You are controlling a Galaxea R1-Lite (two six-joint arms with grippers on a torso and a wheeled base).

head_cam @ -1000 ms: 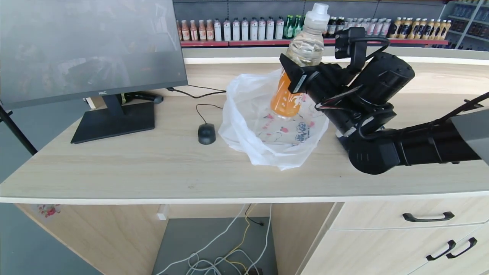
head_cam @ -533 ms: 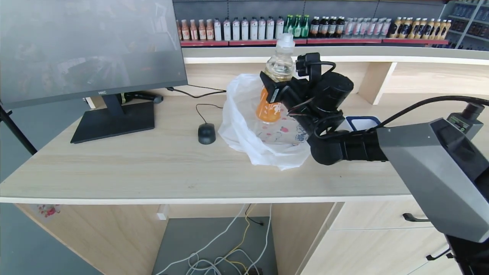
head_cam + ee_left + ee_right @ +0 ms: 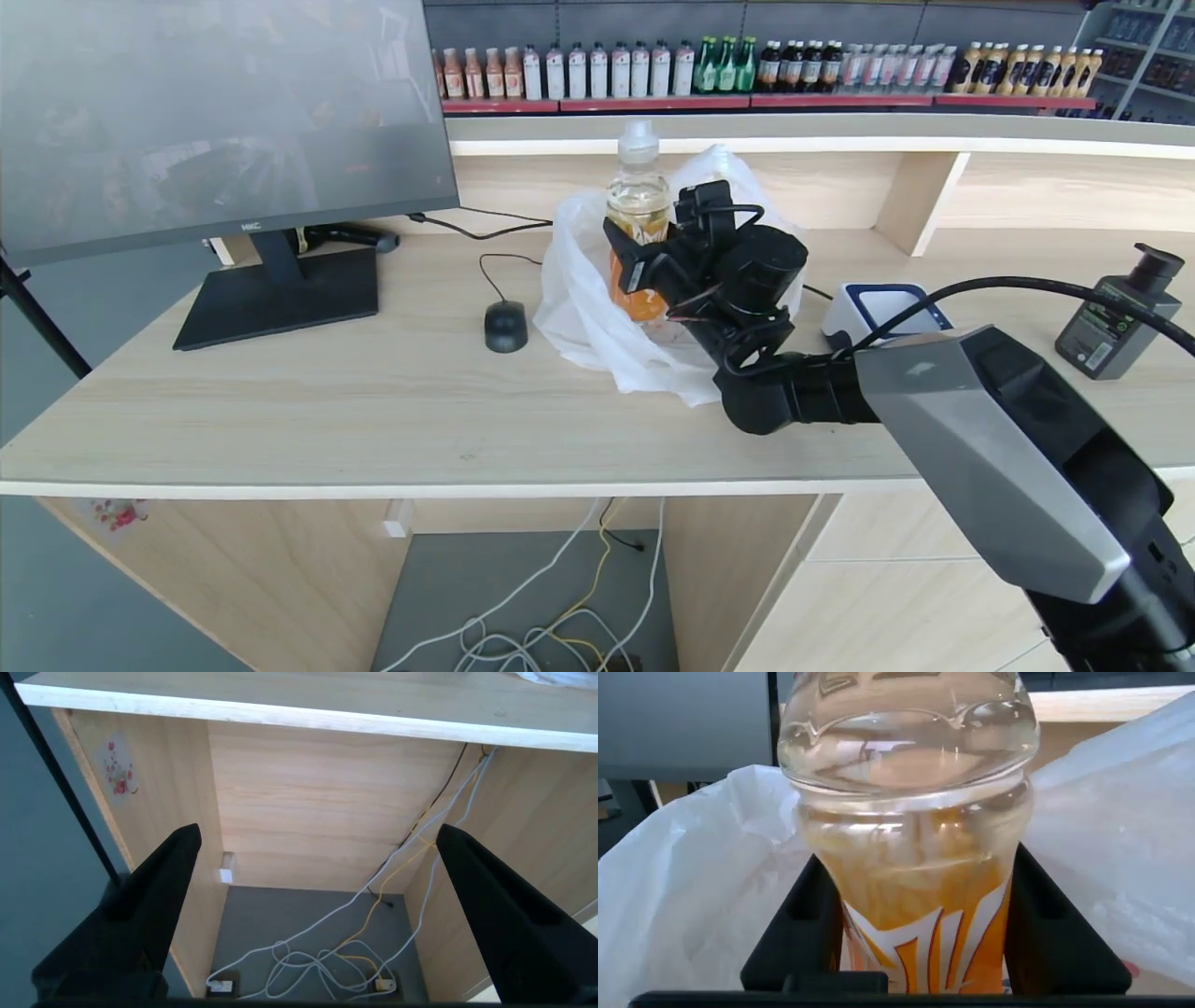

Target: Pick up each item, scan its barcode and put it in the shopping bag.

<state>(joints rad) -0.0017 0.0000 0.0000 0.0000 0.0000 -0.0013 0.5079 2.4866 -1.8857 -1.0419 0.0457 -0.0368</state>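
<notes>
Clear orange-labelled bottle (image 3: 639, 201), white cap, upright at upper centre, lower half inside open white shopping bag (image 3: 581, 299), dark pump bottle (image 3: 1113, 322) upright far right

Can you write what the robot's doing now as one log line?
right gripper: shut on bottle | bottle: upright, in shopping bag mouth | left gripper: open, in front of counter | next: likely release
</notes>
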